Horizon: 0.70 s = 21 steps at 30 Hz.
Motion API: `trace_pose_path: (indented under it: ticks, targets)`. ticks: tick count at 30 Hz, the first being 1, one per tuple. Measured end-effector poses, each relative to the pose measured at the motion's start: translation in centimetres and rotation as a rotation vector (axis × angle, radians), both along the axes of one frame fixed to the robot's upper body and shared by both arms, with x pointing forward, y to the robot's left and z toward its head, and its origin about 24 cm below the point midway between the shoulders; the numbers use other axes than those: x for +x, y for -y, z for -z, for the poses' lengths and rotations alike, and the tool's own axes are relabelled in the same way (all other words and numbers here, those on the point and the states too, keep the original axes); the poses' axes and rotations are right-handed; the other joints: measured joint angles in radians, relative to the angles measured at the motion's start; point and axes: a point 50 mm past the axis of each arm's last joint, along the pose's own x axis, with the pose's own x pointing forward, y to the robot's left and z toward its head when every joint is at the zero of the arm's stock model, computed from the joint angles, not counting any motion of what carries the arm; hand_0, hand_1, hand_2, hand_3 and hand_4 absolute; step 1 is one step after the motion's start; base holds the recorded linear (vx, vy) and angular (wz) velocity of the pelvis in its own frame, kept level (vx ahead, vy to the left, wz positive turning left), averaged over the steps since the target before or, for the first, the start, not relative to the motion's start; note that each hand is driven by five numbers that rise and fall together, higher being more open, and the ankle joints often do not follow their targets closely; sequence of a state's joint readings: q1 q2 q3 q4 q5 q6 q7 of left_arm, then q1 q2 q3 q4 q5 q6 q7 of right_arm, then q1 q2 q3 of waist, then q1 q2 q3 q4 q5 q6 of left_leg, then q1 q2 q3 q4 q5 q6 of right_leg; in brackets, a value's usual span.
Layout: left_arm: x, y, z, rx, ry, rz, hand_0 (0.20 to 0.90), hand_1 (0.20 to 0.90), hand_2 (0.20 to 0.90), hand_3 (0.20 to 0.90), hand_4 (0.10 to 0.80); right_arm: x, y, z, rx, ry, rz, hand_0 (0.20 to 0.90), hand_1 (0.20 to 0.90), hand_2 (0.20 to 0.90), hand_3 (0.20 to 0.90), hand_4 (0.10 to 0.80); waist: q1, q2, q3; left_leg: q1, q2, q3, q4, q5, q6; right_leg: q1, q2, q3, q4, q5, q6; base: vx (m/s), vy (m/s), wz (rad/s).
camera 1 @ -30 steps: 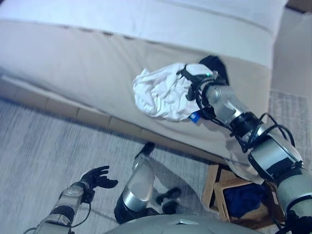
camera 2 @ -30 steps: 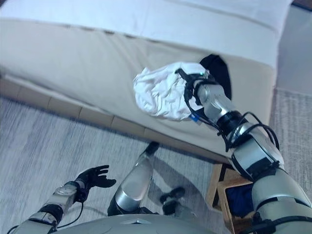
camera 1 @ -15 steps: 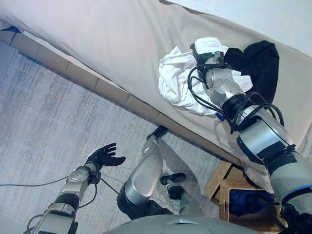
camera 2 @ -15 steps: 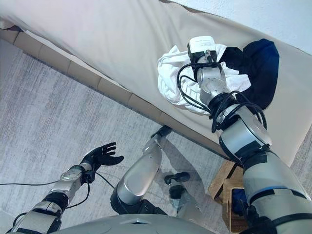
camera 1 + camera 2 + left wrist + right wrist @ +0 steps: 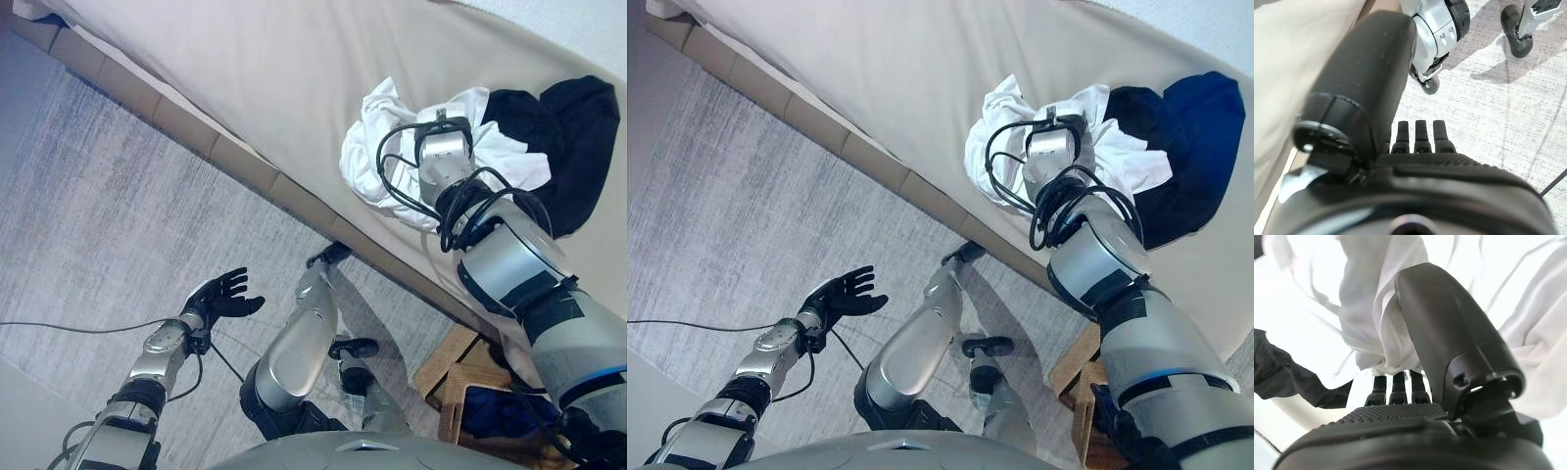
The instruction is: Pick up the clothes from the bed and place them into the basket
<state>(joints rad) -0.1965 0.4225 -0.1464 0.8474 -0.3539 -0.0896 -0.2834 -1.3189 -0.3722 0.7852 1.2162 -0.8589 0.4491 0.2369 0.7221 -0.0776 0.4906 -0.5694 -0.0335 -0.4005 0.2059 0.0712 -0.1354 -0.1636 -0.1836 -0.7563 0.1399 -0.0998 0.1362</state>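
Observation:
A crumpled white garment [image 5: 377, 162] lies on the beige bed [image 5: 245, 69] near its edge, with a dark garment [image 5: 573, 127] touching its far side. My right arm reaches onto the bed, and my right hand [image 5: 1400, 417] is pushed into the white cloth [image 5: 1371, 308]. Its thumb [image 5: 1444, 328] stands straight against the cloth and its fingers [image 5: 1396, 387] run straight in under a fold. A strip of the dark garment [image 5: 1283, 377] shows beside it. My left hand [image 5: 220, 294] hangs open and empty over the rug, away from the bed.
A wooden basket [image 5: 453, 384] stands on the floor at my lower right, below the bed's edge, with a dark blue garment [image 5: 500, 411] inside. The bed's tan base [image 5: 196, 132] runs slantwise across the view. A grey rug [image 5: 98, 225] covers the floor.
The camera has swung, so the whole picture has shifted. My right hand stays at the white garment and has pressed further into it. My left hand stays open.

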Motion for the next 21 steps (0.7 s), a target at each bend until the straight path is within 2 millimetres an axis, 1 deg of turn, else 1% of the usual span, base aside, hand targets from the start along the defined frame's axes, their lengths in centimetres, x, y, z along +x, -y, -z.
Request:
trace_pose_path:
  ticks: [2, 3, 4, 5, 6, 8, 9, 10, 11, 12, 13, 14, 15, 17, 18, 19, 20, 21]
  targets:
    - [0.0, 0.1, 0.0, 0.009, -0.003, 0.005, 0.900, 0.900, 0.900, 0.900, 0.800, 0.1, 0.3, -0.7, 0.073, 0.115, -0.038, 0.300, 0.300, 0.300, 0.200, 0.100, -0.010, 0.000, 0.000, -0.013, 0.002, -0.002, 0.000, 0.004, -0.001, -0.011, 0.003, 0.000, 0.000, 0.000, 0.000, -0.046, 0.016, 0.01]
    - [0.0, 0.2, 0.1, 0.011, -0.005, 0.002, 0.900, 0.900, 0.900, 0.900, 0.800, 0.1, 0.1, -1.4, 0.139, 0.200, -0.084, 0.300, 0.300, 0.300, 0.200, 0.100, -0.022, 0.000, 0.000, -0.021, 0.005, -0.003, 0.001, 0.005, -0.002, -0.019, 0.005, 0.000, 0.000, 0.000, 0.000, -0.036, 0.032, -0.04]
    - [-0.1, 0.1, 0.2, 0.010, -0.006, -0.002, 0.900, 0.900, 0.900, 0.900, 0.800, 0.2, -0.3, -1.9, 0.175, 0.237, -0.111, 0.300, 0.300, 0.300, 0.200, 0.100, -0.029, 0.000, 0.000, -0.025, 0.007, -0.002, 0.002, 0.006, -0.002, -0.024, 0.007, 0.001, 0.000, 0.001, 0.000, -0.040, 0.040, -0.12]
    - [-0.2, 0.1, 0.3, 0.010, -0.011, -0.019, 0.900, 0.900, 0.900, 0.900, 0.800, -0.1, -1.6, -3.4, 0.283, 0.368, -0.210, 0.300, 0.300, 0.300, 0.200, 0.100, -0.054, 0.000, 0.000, -0.035, 0.014, 0.002, 0.002, 0.020, 0.005, -0.035, 0.012, 0.005, 0.001, 0.002, -0.001, -0.039, 0.038, -0.17]
    - [-0.3, 0.2, 0.5, 0.012, -0.014, -0.031, 0.900, 0.900, 0.900, 0.900, 0.800, -0.5, -2.7, -4.5, 0.325, 0.465, -0.296, 0.300, 0.300, 0.300, 0.200, 0.100, -0.069, 0.000, 0.000, -0.037, 0.019, 0.007, 0.004, 0.022, 0.005, -0.041, 0.013, 0.009, 0.000, 0.003, -0.003, -0.037, 0.032, -0.30]
    - [-0.5, 0.2, 1.0, 0.016, -0.021, -0.065, 0.900, 0.900, 0.900, 0.900, 0.800, -2.2, -4.9, -6.9, 0.445, 0.691, -0.509, 0.300, 0.300, 0.300, 0.200, 0.100, -0.086, -0.005, 0.004, -0.018, 0.037, 0.042, 0.011, 0.029, 0.003, -0.037, 0.020, 0.043, -0.003, 0.017, -0.022, -0.010, 0.013, -0.44]
    - [-0.7, 0.2, 1.2, 0.017, -0.026, -0.076, 0.900, 0.900, 0.900, 0.900, 0.800, -3.2, -5.5, -7.9, 0.489, 0.786, -0.591, 0.300, 0.300, 0.300, 0.200, 0.100, -0.095, -0.008, 0.006, 0.004, 0.047, 0.063, 0.010, 0.029, 0.003, -0.025, 0.021, 0.060, -0.008, 0.020, -0.024, 0.026, 0.008, -0.44]
    - [-0.9, 0.1, 1.3, 0.021, -0.031, -0.083, 0.900, 0.900, 0.900, 0.900, 0.800, -3.8, -5.8, -8.4, 0.514, 0.837, -0.634, 0.300, 0.300, 0.300, 0.200, 0.100, -0.100, -0.009, 0.007, 0.019, 0.051, 0.076, 0.010, 0.029, 0.003, -0.013, 0.022, 0.069, -0.014, 0.022, -0.024, 0.081, 0.015, -0.51]
    - [-1.5, -0.3, 1.9, 0.027, -0.055, -0.110, 0.900, 0.900, 0.900, 0.900, 0.800, -5.2, -6.3, -9.6, 0.541, 0.948, -0.720, 0.300, 0.300, 0.300, 0.200, 0.100, -0.118, -0.012, 0.009, 0.072, 0.065, 0.114, 0.004, 0.020, 0.006, 0.027, 0.027, 0.098, -0.037, 0.036, -0.028, 0.097, 0.003, -0.58]
    - [-2.1, -0.9, 2.2, 0.034, -0.076, -0.134, 0.900, 0.900, 0.900, 0.900, 0.800, -6.1, -6.5, -10.4, 0.553, 1.017, -0.767, 0.300, 0.300, 0.300, 0.200, 0.100, -0.124, -0.021, 0.013, 0.116, 0.072, 0.138, -0.006, 0.019, 0.008, 0.059, 0.032, 0.125, -0.054, 0.048, -0.027, 0.107, -0.020, -0.74]
    - [-3.0, -1.5, 2.7, 0.047, -0.103, -0.162, 0.900, 0.900, 0.900, 0.900, 0.800, -7.2, -6.3, -11.4, 0.558, 1.111, -0.810, 0.300, 0.300, 0.300, 0.200, 0.100, -0.132, -0.030, 0.016, 0.164, 0.080, 0.164, -0.014, 0.012, 0.010, 0.097, 0.040, 0.151, -0.079, 0.061, -0.026, 0.136, -0.039, -0.71]
    - [-3.8, -2.2, 2.9, 0.069, -0.125, -0.170, 0.900, 0.900, 0.900, 0.900, 0.800, -8.4, -5.6, -12.9, 0.549, 1.229, -0.835, 0.300, 0.300, 0.300, 0.200, 0.100, -0.159, -0.045, 0.014, 0.200, 0.085, 0.186, -0.021, -0.001, 0.011, 0.129, 0.047, 0.173, -0.106, 0.068, -0.032, 0.178, -0.050, -0.57]
    - [-4.4, -2.7, 3.1, 0.089, -0.139, -0.176, 0.900, 0.900, 0.900, 0.900, 0.800, -9.9, -4.1, -14.6, 0.550, 1.354, -0.841, 0.300, 0.300, 0.300, 0.200, 0.100, -0.194, -0.064, 0.005, 0.216, 0.092, 0.201, -0.022, -0.022, 0.014, 0.139, 0.053, 0.196, -0.121, 0.070, -0.034, 0.212, -0.055, -0.48]
    - [-5.4, -3.3, 3.5, 0.121, -0.178, -0.178, 0.900, 0.900, 0.900, 0.900, 0.800, -12.9, -0.3, -17.2, 0.532, 1.565, -0.797, 0.300, 0.300, 0.300, 0.200, 0.100, -0.228, -0.093, -0.013, 0.233, 0.103, 0.238, -0.021, -0.029, 0.024, 0.136, 0.054, 0.236, -0.124, 0.069, -0.034, 0.155, -0.064, -0.46]
    - [-6.0, -3.5, 3.7, 0.135, -0.196, -0.178, 0.900, 0.900, 0.900, 0.900, 0.800, -13.5, 0.6, -17.6, 0.533, 1.611, -0.778, 0.300, 0.300, 0.300, 0.200, 0.100, -0.237, -0.100, -0.019, 0.239, 0.102, 0.246, -0.022, -0.028, 0.026, 0.138, 0.052, 0.248, -0.124, 0.074, -0.032, 0.051, -0.029, -0.57]
    - [-7.2, -3.9, 4.2, 0.156, -0.241, -0.183, 0.900, 0.900, 0.900, 0.900, 0.800, -14.5, 2.5, -18.3, 0.542, 1.699, -0.716, 0.300, 0.300, 0.300, 0.200, 0.100, -0.279, -0.118, -0.036, 0.265, 0.105, 0.280, -0.023, -0.028, 0.035, 0.146, 0.047, 0.280, -0.128, 0.093, -0.034, 0.066, -0.060, -0.54]
    - [-8.0, -4.2, 4.5, 0.175, -0.275, -0.180, 0.900, 0.900, 0.900, 0.900, 0.800, -15.1, 3.9, -18.3, 0.548, 1.736, -0.667, 0.300, 0.300, 0.300, 0.200, 0.100, -0.297, -0.126, -0.049, 0.279, 0.099, 0.298, -0.020, -0.023, 0.045, 0.154, 0.046, 0.292, -0.134, 0.112, -0.033, 0.080, -0.102, -0.64]
    - [-8.5, -4.2, 4.7, 0.186, -0.299, -0.177, 0.900, 0.900, 0.900, 0.900, 0.800, -15.4, 5.2, -17.9, 0.540, 1.760, -0.610, 0.300, 0.300, 0.300, 0.200, 0.100, -0.325, -0.133, -0.071, 0.290, 0.103, 0.319, -0.017, -0.031, 0.052, 0.157, 0.041, 0.307, -0.140, 0.123, -0.035, 0.112, -0.118, -0.49]
